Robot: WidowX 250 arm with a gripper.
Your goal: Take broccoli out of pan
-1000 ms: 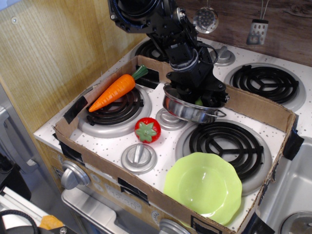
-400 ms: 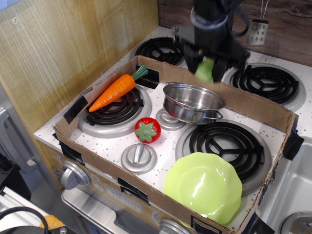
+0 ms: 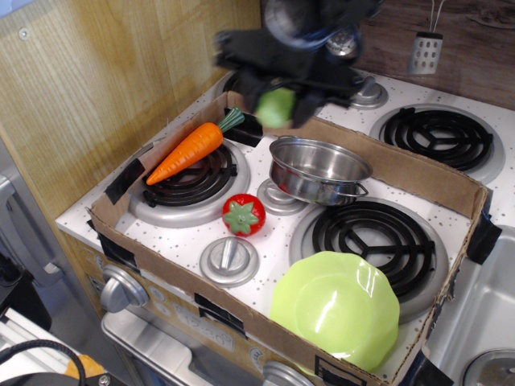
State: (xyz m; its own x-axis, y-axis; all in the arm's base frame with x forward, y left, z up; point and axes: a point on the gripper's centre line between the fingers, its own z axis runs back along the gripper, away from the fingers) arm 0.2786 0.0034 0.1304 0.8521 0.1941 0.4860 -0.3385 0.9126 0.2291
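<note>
Broccoli (image 3: 276,107) is hanging clenched in the blurred gripper (image 3: 278,100) at upper centre, having shifted leftward since the earlier frame, above and left of the pan (image 3: 319,170).

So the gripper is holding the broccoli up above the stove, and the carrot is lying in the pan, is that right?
Not quite: the observation.image view shows the pan empty. The carrot lies on the left burner. The gripper does hold the broccoli up above the stove.
</note>
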